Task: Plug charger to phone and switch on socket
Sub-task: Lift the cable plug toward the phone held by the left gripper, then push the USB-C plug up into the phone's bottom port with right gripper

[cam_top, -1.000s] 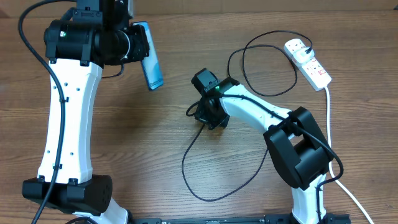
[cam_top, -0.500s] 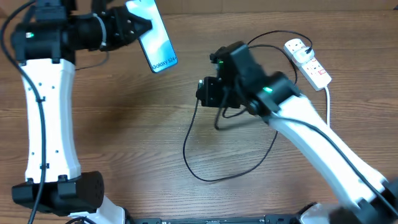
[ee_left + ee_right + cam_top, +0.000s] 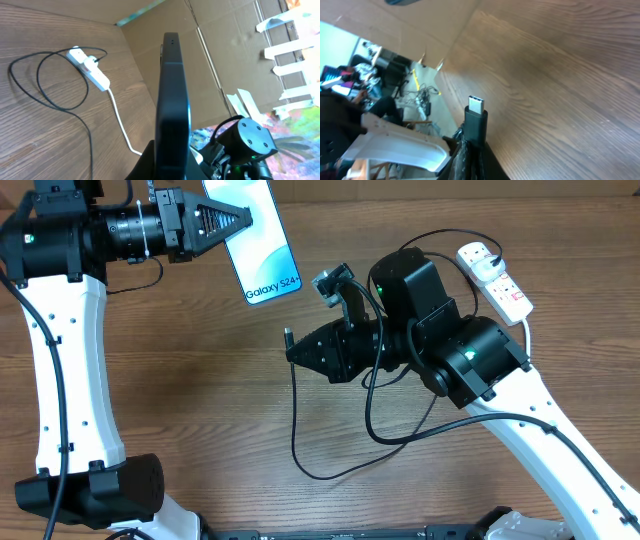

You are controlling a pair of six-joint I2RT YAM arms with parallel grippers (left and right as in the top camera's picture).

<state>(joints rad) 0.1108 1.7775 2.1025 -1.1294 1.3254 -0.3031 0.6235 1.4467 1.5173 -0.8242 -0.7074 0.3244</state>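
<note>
My left gripper (image 3: pixel 232 218) is shut on the phone (image 3: pixel 256 242), held in the air at the upper left with its light screen reading "Galaxy S24" facing up; in the left wrist view the phone (image 3: pixel 172 100) shows edge-on. My right gripper (image 3: pixel 303 351) is shut on the charger's connector end (image 3: pixel 288 337), whose metal tip (image 3: pixel 475 106) points away from the jaws toward the back. The black charger cable (image 3: pixel 330 470) hangs and loops over the table. The white socket (image 3: pixel 494 278) lies at the upper right with a white plug in it; it also shows in the left wrist view (image 3: pixel 89 68).
The socket's thick white cord (image 3: pixel 545 465) runs down the right side. A cardboard wall (image 3: pixel 210 60) stands behind the table. Both white arms reach over the middle of the wooden table (image 3: pixel 200 400).
The left gripper turned and raised the phone so its screen faces up. The right arm lifted the charger connector off the table and swung it left, toward the phone.
</note>
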